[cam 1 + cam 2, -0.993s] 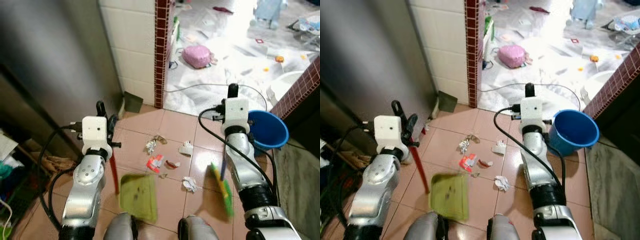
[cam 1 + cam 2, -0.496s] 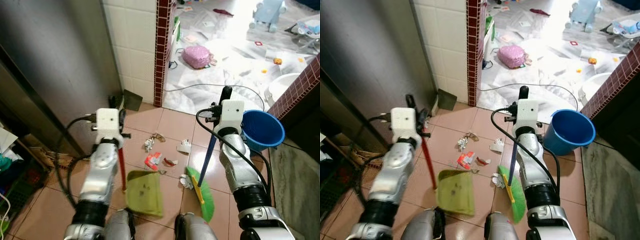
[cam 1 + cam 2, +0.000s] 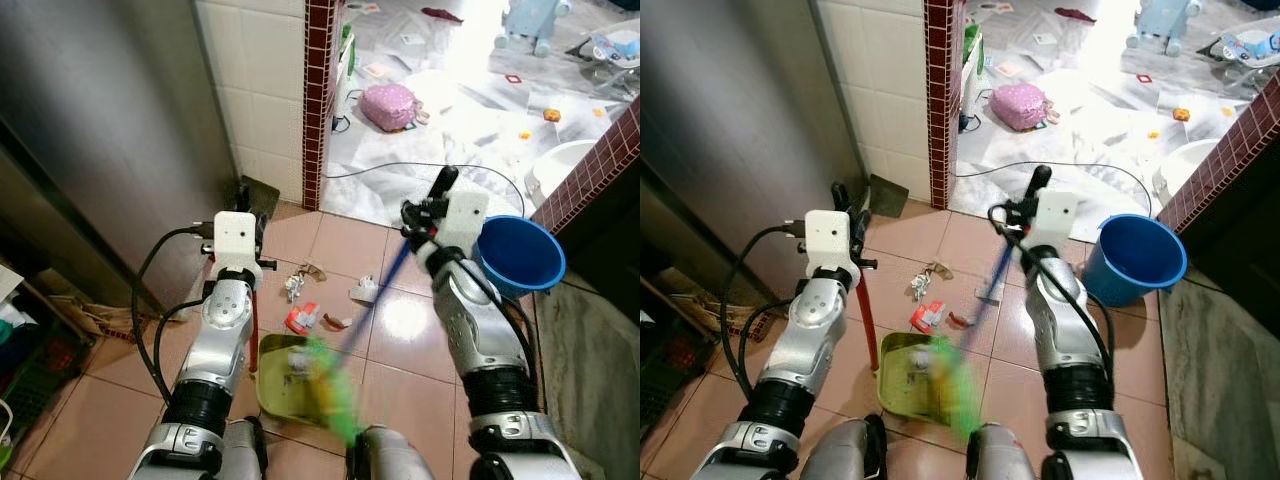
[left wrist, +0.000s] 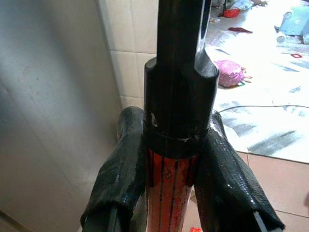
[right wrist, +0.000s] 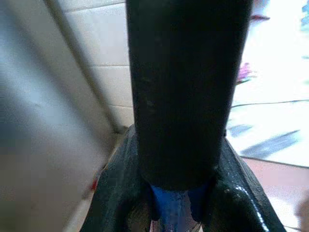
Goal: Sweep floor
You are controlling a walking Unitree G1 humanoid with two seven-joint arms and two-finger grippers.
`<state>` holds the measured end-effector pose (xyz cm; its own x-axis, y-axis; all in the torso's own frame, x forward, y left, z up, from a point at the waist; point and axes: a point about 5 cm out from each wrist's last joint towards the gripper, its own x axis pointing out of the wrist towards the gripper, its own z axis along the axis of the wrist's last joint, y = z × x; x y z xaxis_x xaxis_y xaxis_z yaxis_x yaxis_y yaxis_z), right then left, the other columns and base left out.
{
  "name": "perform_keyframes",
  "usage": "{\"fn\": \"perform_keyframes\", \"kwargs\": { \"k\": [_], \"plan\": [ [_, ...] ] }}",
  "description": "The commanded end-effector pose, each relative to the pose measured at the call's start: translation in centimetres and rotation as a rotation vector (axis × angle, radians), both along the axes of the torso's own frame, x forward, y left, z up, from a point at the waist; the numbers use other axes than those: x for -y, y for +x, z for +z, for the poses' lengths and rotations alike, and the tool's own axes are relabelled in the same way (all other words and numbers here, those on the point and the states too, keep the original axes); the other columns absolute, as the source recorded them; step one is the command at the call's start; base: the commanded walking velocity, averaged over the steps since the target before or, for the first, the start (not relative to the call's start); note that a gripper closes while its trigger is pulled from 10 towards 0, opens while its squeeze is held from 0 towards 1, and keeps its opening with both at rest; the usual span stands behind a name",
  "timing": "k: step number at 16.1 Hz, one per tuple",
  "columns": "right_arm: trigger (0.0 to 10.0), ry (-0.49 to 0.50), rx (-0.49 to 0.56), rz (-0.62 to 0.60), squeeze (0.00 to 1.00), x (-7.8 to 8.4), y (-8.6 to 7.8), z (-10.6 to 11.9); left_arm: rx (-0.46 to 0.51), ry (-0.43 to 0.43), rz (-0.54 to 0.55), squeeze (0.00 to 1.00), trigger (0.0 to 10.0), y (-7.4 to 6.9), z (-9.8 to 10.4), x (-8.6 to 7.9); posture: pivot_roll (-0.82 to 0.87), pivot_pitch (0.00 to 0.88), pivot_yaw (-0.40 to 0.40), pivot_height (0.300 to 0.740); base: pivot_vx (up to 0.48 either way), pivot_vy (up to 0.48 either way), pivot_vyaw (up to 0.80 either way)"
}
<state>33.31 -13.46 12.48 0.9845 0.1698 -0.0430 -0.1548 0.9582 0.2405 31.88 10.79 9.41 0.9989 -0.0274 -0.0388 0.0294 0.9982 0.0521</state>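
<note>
My left gripper (image 3: 243, 200) is shut on the red handle (image 3: 254, 315) of a green dustpan (image 3: 282, 384) that rests on the pink tiles before my feet. My right gripper (image 3: 437, 190) is shut on a blue broom handle (image 3: 375, 305); the green brush head (image 3: 335, 388), blurred, is over the dustpan's right side. Paper scraps (image 3: 297, 287), a red wrapper (image 3: 299, 319) and a white wad (image 3: 364, 291) lie on the tiles just beyond the pan. In the left wrist view the fingers (image 4: 120, 179) clamp the red handle (image 4: 169, 186); in the right wrist view the fingers (image 5: 118, 198) clamp the blue handle (image 5: 175, 203).
A blue bucket (image 3: 518, 257) stands to my right by a brick-tiled wall (image 3: 590, 165). A grey metal door (image 3: 100, 130) and white tiled wall with a brick-red pillar (image 3: 317, 90) are on the left. A cable (image 3: 400, 170), a pink bag (image 3: 387, 106) and litter cover the bright room beyond.
The broom head has swept left from beside my right foot onto the dustpan, carrying a white scrap with it. The left arm and dustpan have shifted slightly.
</note>
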Motion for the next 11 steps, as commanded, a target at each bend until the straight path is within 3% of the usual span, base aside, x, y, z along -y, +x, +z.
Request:
{"fn": "perform_keyframes", "kwargs": {
  "k": [1, 4, 5, 6, 11],
  "plan": [
    [10.0, 0.059, 0.031, 0.080, 0.00, -1.2, 0.2, 1.4, 0.005, -0.002, -0.006, 0.00, 10.0, 0.2, 0.1, 0.4, -0.06, 0.141, -0.013, 0.740, 0.000, 0.000, 0.00],
    [10.0, 0.015, 0.082, 0.194, 0.00, -2.1, 0.1, 2.7, 0.012, -0.010, -0.004, 0.00, 10.0, 0.5, 0.0, 0.4, -0.06, 0.140, -0.014, 0.740, 0.000, 0.000, 0.00],
    [10.0, -0.134, 0.196, 0.181, 0.00, -1.4, 0.3, 4.0, 0.014, -0.014, -0.001, 0.00, 10.0, 0.5, 0.0, 0.4, -0.06, 0.142, -0.013, 0.740, 0.000, 0.000, 0.00],
    [10.0, -0.186, 0.238, 0.169, 0.00, -1.0, 0.4, 4.6, 0.009, -0.018, 0.001, 0.00, 10.0, 0.5, 0.0, 0.4, -0.06, 0.142, -0.012, 0.740, 0.000, 0.000, 0.00],
    [10.0, -0.301, 0.361, 0.057, 0.00, 1.6, 0.8, 6.8, 0.054, -0.039, -0.008, 0.00, 10.0, 0.3, 1.7, -1.3, -0.06, 0.139, -0.003, 0.740, 0.000, 0.000, 0.00]
  ]
}}
